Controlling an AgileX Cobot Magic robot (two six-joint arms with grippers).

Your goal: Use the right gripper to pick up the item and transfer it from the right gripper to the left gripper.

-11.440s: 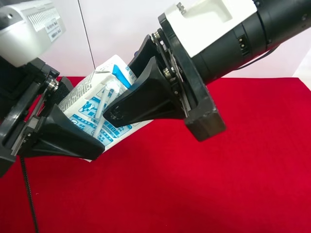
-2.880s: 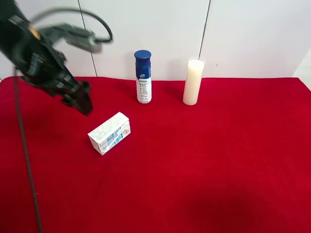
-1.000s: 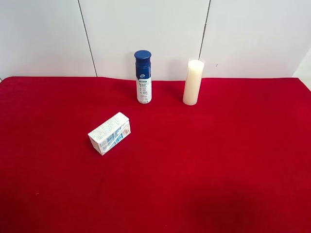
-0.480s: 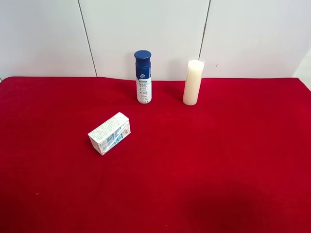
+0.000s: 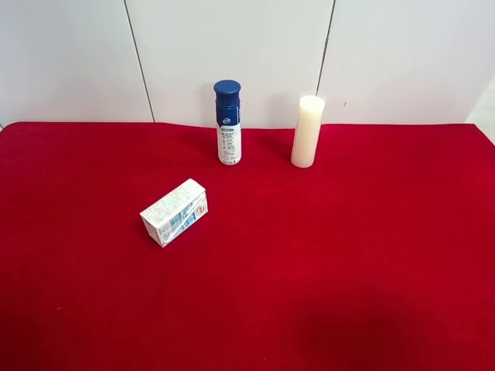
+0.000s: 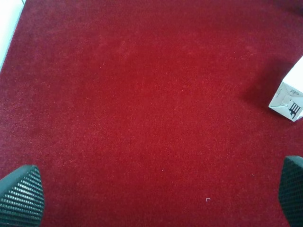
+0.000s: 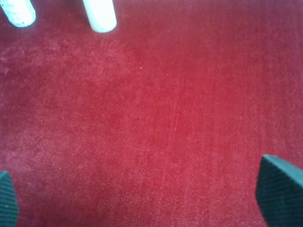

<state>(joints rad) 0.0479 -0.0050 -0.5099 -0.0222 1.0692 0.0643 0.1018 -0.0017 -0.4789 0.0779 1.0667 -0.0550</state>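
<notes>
The item (image 5: pixel 175 212), a small white carton with light-blue print, lies on its side on the red cloth, left of centre in the exterior high view. One corner of the item (image 6: pixel 289 99) with a barcode shows at the edge of the left wrist view. My left gripper (image 6: pixel 156 198) hangs open over bare cloth, its fingertips (image 6: pixel 21 196) far apart, the carton off to one side. My right gripper (image 7: pixel 142 198) is open too, with only cloth between its fingertips (image 7: pixel 279 187). Neither arm appears in the exterior high view.
A blue-capped white spray bottle (image 5: pixel 227 122) and a cream-white cylinder (image 5: pixel 308 131) stand upright at the back by the white wall. The bases of the bottle (image 7: pixel 18 13) and the cylinder (image 7: pixel 100 15) show in the right wrist view. The red cloth (image 5: pixel 348 255) covers the table.
Over the last second nothing has moved. Earlier, both grippers held the carton up together; later an arm at the view's left withdrew, leaving the carton lying on the cloth.
</notes>
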